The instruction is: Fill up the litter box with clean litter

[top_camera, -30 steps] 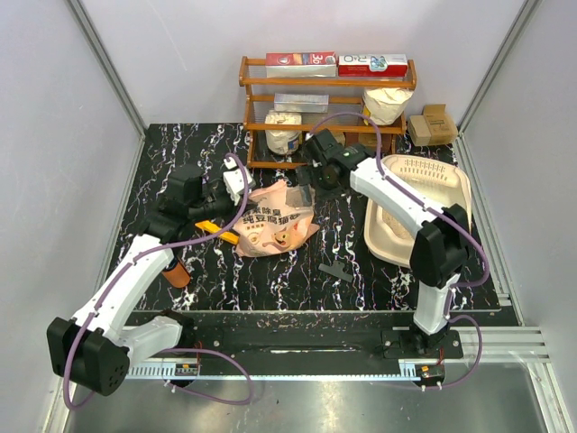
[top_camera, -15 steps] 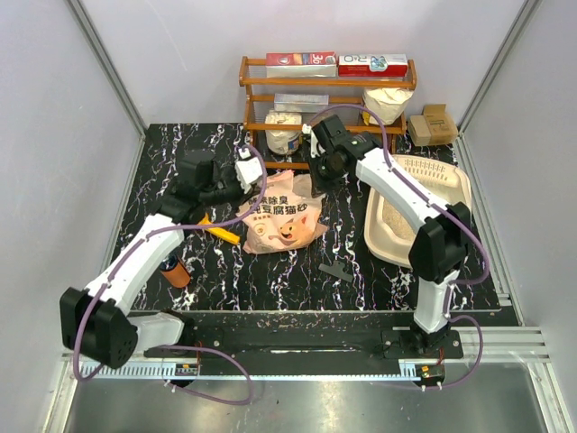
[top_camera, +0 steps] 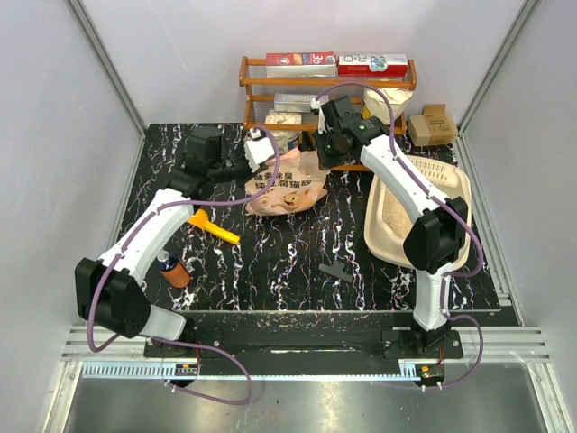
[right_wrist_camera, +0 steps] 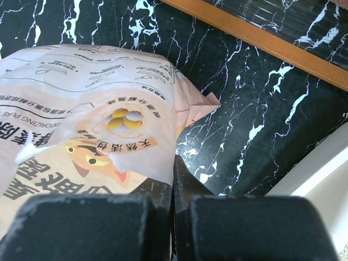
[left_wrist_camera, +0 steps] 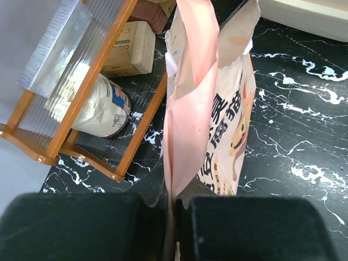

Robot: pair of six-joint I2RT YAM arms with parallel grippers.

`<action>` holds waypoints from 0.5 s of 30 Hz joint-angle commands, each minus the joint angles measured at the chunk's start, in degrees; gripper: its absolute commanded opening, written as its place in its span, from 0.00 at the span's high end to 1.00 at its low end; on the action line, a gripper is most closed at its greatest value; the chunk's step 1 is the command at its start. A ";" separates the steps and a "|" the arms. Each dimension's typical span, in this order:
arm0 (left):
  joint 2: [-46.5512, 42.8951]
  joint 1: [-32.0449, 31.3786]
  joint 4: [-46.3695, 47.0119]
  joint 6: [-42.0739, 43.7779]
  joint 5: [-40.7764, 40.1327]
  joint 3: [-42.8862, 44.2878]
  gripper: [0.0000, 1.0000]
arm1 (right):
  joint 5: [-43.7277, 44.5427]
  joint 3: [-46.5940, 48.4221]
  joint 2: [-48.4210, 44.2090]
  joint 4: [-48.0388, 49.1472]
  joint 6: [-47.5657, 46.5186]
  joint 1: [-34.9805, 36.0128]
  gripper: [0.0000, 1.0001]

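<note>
Litter box (top_camera: 424, 169) beside rack (top_camera: 257, 81); litter bag (top_camera: 287, 185) alongside.

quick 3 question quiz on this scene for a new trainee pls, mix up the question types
1. True or false: the left claw and the right claw are both shut on the litter bag.
2. In the top view, the litter box sits where relative to the bag? A) to its left B) to its right C) underneath it
3. Short answer: what lies on the floor of the litter box?

Key
1. True: each wrist view shows the bag pinched between the fingers.
2. B
3. A layer of clean litter.
</note>
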 commanded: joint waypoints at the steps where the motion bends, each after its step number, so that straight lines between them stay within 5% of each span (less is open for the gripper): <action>1: -0.76 0.34 10.15 2.98 1.20 5.58 1.00 | 1.65 1.05 -0.18 2.46 -1.15 -0.30 1.00; 4: 1.18 0.43 7.51 2.54 0.05 5.75 0.94 | 1.65 -0.36 0.96 3.07 -0.62 -0.56 1.00; 9: 0.84 0.34 8.29 -0.97 -0.47 4.26 0.65 | 0.26 0.60 1.93 3.96 -0.36 -0.47 0.90; 15: -3.11 0.60 6.54 -8.09 -6.44 7.07 0.29 | -1.42 5.08 0.44 4.13 -1.76 -0.56 0.53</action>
